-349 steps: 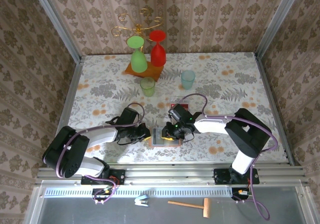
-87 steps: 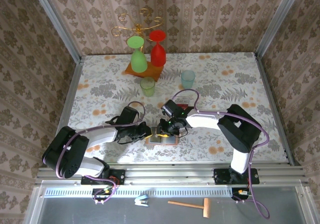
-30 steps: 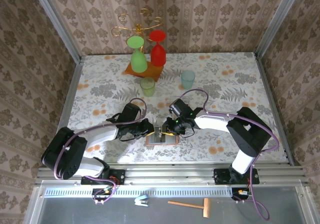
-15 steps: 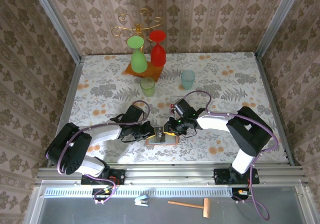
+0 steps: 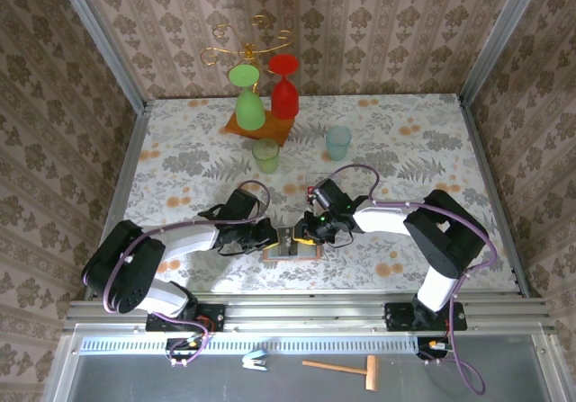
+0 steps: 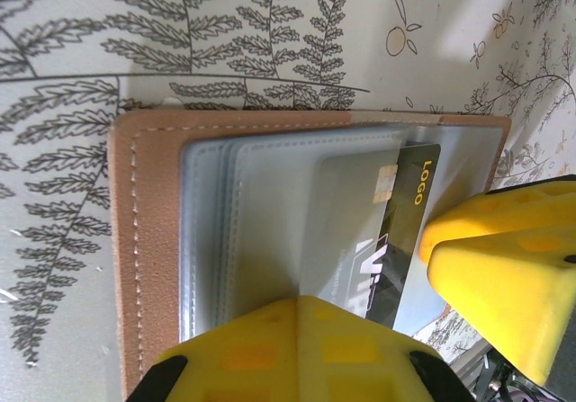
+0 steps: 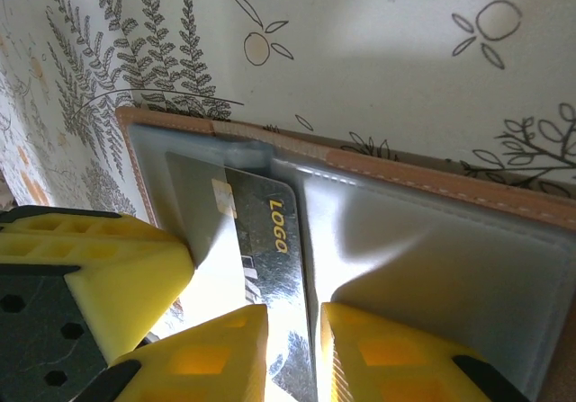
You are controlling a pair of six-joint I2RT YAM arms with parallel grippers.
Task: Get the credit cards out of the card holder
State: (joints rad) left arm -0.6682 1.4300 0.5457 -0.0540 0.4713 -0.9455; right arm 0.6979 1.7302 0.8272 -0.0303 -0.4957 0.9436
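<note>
The card holder lies open on the table, with a tan rim and grey-blue sleeves. A dark credit card marked LOGO sticks partway out of a sleeve. My left gripper is shut, its tip resting on the sleeves of the holder's left half. My right gripper stands over the card with its jaws a narrow gap apart. One finger is on the card, the other on the sleeve beside it. The card's long edge shows in the gap. Most of the card is clear of the fingers.
A small red flat thing lies on the table just behind the right wrist. Farther back stand a green cup, a pale blue cup and a wooden stand base with green and red glasses hung from it. Walls close in on both sides.
The left gripper has edged right onto the holder and closed fully. The right gripper has stayed on the card, its gap narrowing a little. The holder has shifted slightly to the left.
</note>
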